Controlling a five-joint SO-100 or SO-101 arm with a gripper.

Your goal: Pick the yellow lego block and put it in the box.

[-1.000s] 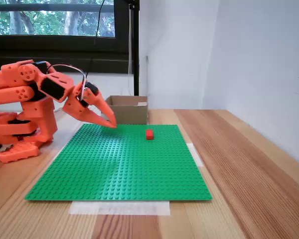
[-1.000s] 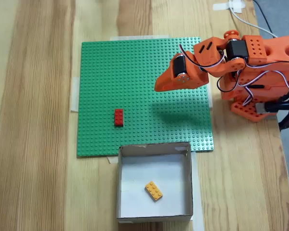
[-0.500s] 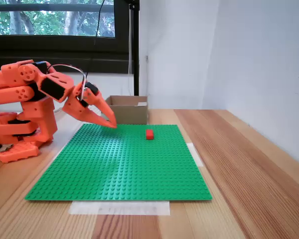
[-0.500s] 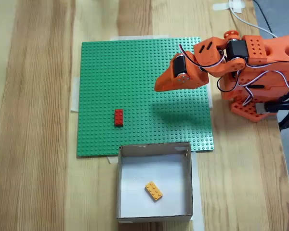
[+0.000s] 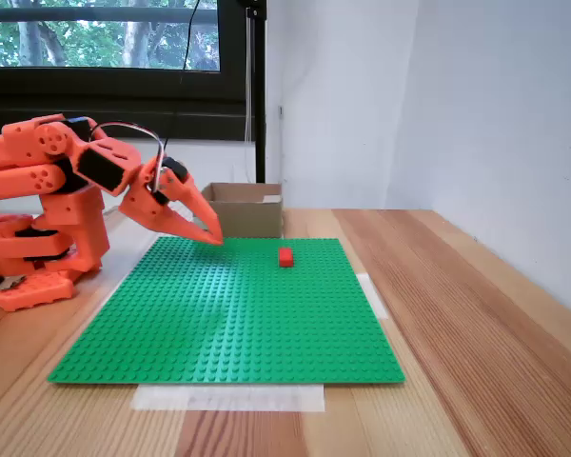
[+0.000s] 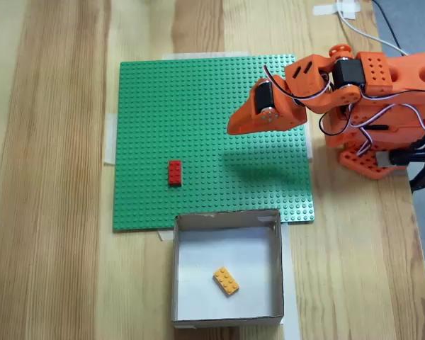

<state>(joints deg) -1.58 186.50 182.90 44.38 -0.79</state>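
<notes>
The yellow lego block (image 6: 226,281) lies flat on the pale floor of the cardboard box (image 6: 227,220), seen from above in a fixed view. From the side, the box (image 5: 246,209) stands behind the far edge of the green baseplate. My orange gripper (image 6: 231,127) hangs shut and empty over the plate's right part, well apart from the box. In the side fixed view the gripper (image 5: 214,238) points down toward the plate's far left corner.
A small red brick (image 6: 175,172) sits on the green baseplate (image 6: 163,106), also seen as the red brick (image 5: 285,256) from the side. The arm's orange base (image 6: 382,106) stands on the wooden table beside the plate. A white wall runs along one side.
</notes>
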